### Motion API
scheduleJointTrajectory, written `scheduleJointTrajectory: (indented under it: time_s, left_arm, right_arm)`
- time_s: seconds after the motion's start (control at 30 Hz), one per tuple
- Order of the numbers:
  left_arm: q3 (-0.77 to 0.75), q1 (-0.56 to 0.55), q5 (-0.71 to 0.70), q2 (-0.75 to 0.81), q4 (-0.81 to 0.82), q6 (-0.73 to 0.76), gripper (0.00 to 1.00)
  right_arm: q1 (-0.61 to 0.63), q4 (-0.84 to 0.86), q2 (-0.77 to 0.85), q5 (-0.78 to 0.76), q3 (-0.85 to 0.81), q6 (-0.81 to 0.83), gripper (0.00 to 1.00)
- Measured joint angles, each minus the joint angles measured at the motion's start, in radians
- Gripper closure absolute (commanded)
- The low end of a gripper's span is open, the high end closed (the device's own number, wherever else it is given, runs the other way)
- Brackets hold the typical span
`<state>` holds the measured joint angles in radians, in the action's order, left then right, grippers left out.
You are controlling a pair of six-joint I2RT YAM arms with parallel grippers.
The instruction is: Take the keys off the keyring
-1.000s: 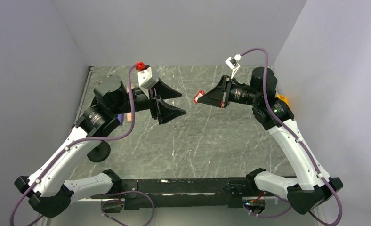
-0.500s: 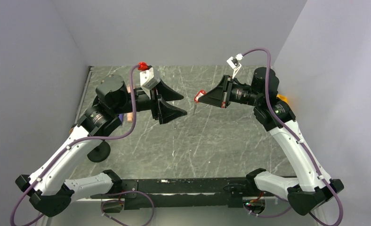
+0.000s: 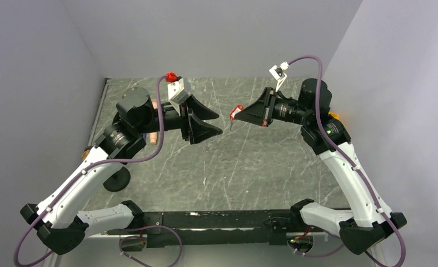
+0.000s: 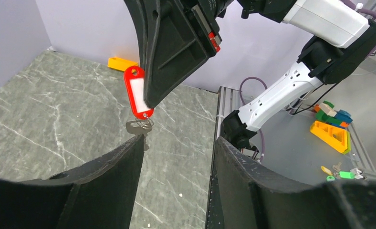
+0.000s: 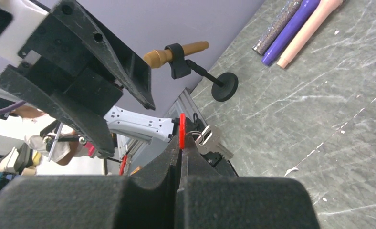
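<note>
My right gripper (image 3: 242, 114) is shut on the red tag of the keyring (image 3: 236, 112) and holds it in the air above the table. In the right wrist view the tag (image 5: 182, 130) sticks up edge-on between the closed fingers, with the thin ring and a silver key (image 5: 212, 141) hanging beside it. In the left wrist view the tag (image 4: 137, 93) hangs from the right gripper with the key (image 4: 139, 127) below it. My left gripper (image 3: 219, 123) is open, its jaws wide apart, just left of the keyring; one fingertip (image 4: 137, 141) is right by the key.
A yellow-orange box (image 4: 122, 63) lies at the table's right edge by the wall. A black round stand (image 3: 117, 179) with a brown handle sits at the left. Purple, pink and glittery sticks (image 5: 296, 24) lie on the table's left side.
My left gripper has barely moved. The right gripper has held the tag nearly still.
</note>
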<state>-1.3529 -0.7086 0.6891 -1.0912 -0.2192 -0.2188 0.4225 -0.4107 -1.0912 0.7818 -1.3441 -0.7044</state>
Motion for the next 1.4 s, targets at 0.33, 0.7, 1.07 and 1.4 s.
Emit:
scheduleJointTrajectory:
  time_s: [0.33,0.7,1.07,1.4]
  left_arm:
    - [0.018,-0.009,-0.011,-0.031,0.039,-0.047,0.47]
    - [0.018,-0.029,-0.056,-0.087,0.058,-0.086,0.52]
    - [0.008,-0.040,-0.083,-0.103,0.057,-0.082,0.52]
    - [-0.063,-0.041,-0.018,-0.124,0.053,-0.071,0.51]
  right_arm:
    - [0.000,-0.001,0.000,-0.008,-0.028,-0.005,1.00]
    - [0.000,-0.002,0.012,-0.015,-0.031,-0.008,1.00]
    - [0.000,-0.004,0.039,-0.013,-0.031,-0.006,1.00]
    - [0.000,-0.011,0.048,0.013,-0.031,0.009,1.00]
